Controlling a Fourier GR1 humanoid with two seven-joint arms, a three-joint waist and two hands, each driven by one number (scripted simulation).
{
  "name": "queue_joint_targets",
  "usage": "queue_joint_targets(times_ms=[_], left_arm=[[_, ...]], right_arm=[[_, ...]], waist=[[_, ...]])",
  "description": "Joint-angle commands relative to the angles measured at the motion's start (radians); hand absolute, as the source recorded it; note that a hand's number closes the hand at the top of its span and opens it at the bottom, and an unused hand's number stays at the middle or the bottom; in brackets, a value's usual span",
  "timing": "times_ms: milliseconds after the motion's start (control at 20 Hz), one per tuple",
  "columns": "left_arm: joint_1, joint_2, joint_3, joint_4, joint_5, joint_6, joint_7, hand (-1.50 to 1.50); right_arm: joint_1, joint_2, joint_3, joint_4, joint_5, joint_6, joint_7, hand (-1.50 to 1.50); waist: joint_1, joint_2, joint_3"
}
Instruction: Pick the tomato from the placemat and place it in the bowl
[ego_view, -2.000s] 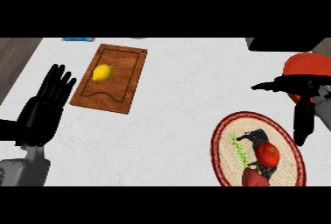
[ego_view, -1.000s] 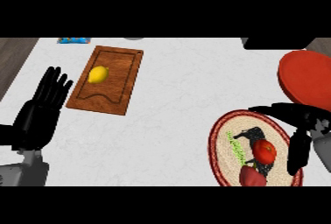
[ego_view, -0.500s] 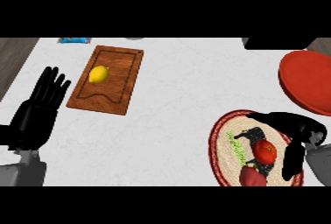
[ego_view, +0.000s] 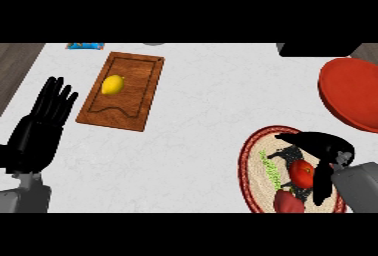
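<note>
While the tomato (ego_view: 301, 171) sat on the round woven placemat (ego_view: 253, 162) near the counter's (ego_view: 199, 120) front right corner, I judged the task barely under way: nothing lifted, nothing placed. My right hand (ego_view: 325, 150) arched over the mat, fingers stretched nearly straight behind the tomato, thumb reaching along its right side; I could not tell whether they touched it or only bracketed it. A darker red piece (ego_view: 286, 201) lay on the mat's front edge, just beside the tomato. The red bowl (ego_view: 353, 95) waited at the counter's right edge, behind the mat and apart from it, with nothing visible inside. My left hand (ego_view: 38, 132) rested spread, fingers up, at the left edge. A wooden board (ego_view: 136, 87) carrying a lemon (ego_view: 112, 84) sat toward the back left, not involved. Remaining, by my reckoning: close the grasp, lift, carry back to the bowl, release.
</note>
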Motion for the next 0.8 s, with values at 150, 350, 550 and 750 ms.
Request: queue_joint_targets(times_ms=[150, 350, 550, 750], left_arm=[[-0.005, 0.009, 0.036, 0.065, -0.003, -0.054, -0.031, 0.00], [0.043, -0.006, 0.014, -0.014, -0.007, -0.045, -0.012, 0.00], [-0.053, 0.002, 0.040, 0.038, -0.010, -0.031, 0.005, 0.00], [0.025, -0.051, -0.021, -0.089, -0.051, 0.009, 0.044, 0.00]], right_arm=[[-0.005, 0.007, 0.019, 0.114, 0.119, -0.024, -0.127, 1.50], [-0.022, 0.017, 0.130, 0.095, 0.212, -0.091, -0.198, 1.50], [-0.053, -0.019, 0.106, 0.130, 0.256, -0.103, -0.304, 1.50], [-0.056, 0.003, 0.102, 0.169, 0.319, -0.135, -0.351, 1.50]], waist=[[-0.001, 0.001, 0.000], [0.005, 0.000, 0.000], [0.000, 0.001, 0.000], [0.003, 0.000, 0.000]])
